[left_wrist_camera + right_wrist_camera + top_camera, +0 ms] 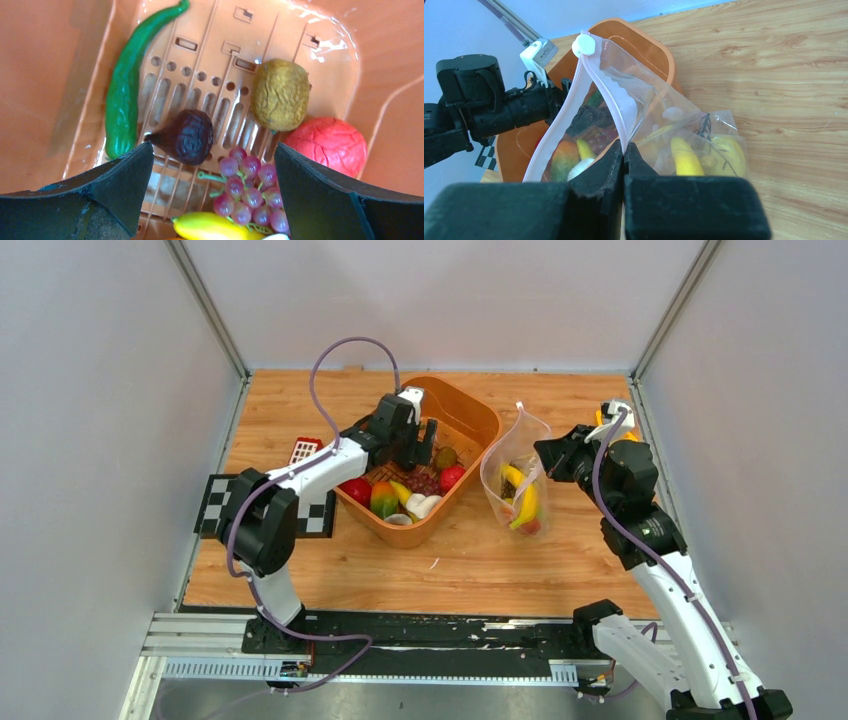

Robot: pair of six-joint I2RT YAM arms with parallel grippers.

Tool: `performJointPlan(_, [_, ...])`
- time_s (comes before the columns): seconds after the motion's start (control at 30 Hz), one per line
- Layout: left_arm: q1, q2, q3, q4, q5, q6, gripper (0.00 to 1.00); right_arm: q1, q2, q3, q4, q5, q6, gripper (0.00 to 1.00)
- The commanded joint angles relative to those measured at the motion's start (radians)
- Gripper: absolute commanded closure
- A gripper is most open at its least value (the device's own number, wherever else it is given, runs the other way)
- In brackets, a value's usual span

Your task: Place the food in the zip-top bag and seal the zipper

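Observation:
The orange basket [478,410] holds the food: purple grapes [250,192], a dark wrinkled fruit [187,136], a kiwi [280,93], a red fruit [330,145], a long green pod [125,85] and a yellow piece [210,226]. My left gripper [425,445] hangs open inside the basket, its jaws [212,150] wide apart above the grapes and holding nothing. The zip-top bag [520,455] stands upright to the right of the basket, mouth open, with a banana [684,157] and other pieces inside. My right gripper [623,147] is shut on the pinkish zipper [611,95] edge.
A white slider [583,46] sits at the far end of the bag's mouth. A checkered board [320,515] and a small red-and-white grid piece [303,451] lie left of the basket. Grey walls enclose the wooden table [460,570] on three sides.

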Motion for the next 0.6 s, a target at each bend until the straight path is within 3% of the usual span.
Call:
performJointPlan(0.0, [-0.001,0.060,0.080,-0.015,-0.066,0.016,0.05,0.005,-0.005,0.015,0.047,0.005,-0.001,1.00])
performJointPlan(0.27, [-0.001,0.143,0.096,-0.036,-0.111,0.018,0.10,0.005,0.005,0.021,0.046,0.002,-0.008,1.00])
performJointPlan(0.57, [-0.001,0.173,0.090,-0.028,-0.072,0.018,0.40,0.005,0.006,0.013,0.046,-0.001,-0.007,1.00])
